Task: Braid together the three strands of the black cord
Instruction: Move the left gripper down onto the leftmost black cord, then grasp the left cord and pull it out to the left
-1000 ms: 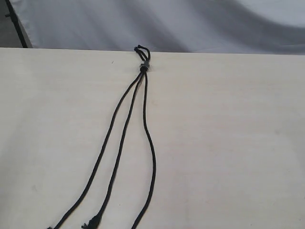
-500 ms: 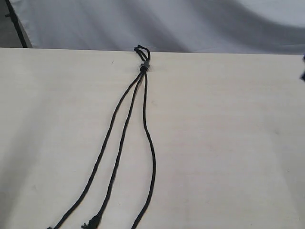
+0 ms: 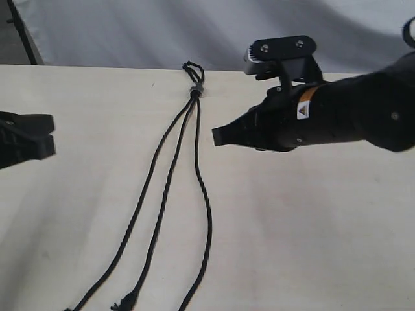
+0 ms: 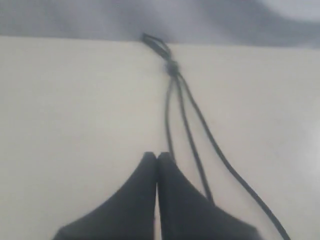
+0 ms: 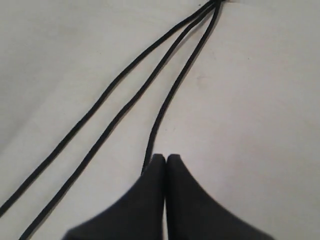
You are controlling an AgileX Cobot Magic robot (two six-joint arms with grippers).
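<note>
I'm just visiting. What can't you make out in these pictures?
Exterior view: tips of the left strand and right strand, cut off by the bottom edge.
Exterior view: most of the left gripper, cut by the left edge.
Left wrist view: the grey band, too blurred for detail.
Right wrist view: where the right strand runs under the right gripper, hidden by the gripper itself.

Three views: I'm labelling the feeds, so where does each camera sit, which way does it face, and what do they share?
Exterior: off the arms, facing across the table toward the grey backdrop; shows left gripper and right gripper.
Left wrist: behind its shut fingers, facing the black cord.
Right wrist: behind its own shut pair, facing the three strands.
All share the cord.
</note>
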